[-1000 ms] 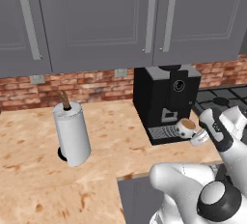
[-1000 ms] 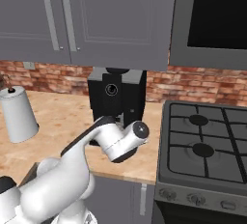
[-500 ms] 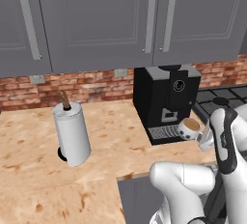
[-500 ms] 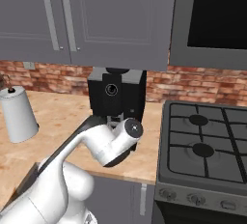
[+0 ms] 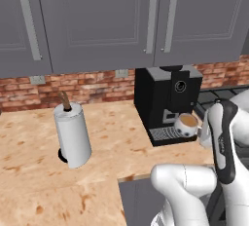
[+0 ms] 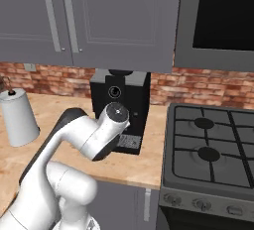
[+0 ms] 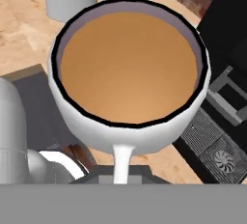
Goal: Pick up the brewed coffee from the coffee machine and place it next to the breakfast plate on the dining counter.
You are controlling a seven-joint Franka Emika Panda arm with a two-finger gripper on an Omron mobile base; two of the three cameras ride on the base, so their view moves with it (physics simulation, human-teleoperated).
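mug (image 5: pixel 186 123) now held off the coffee machine (image 5: pixel 168 104) drip tray, pincer (image 7: pixel 123 172) clamped on its handle; ready for carrying away.

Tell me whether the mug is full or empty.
Full. The hand view looks into the mug, and light brown coffee fills it to just under the rim. In the left base view it sits level beside the coffee machine.

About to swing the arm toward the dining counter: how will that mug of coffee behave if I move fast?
The mug looks brimful, so quick tilts would probably slosh coffee over the rim. The claw seems to pinch only the thin handle, so the cup may pivot or slip. Being rigid ceramic, it could chip if it hit the coffee machine.
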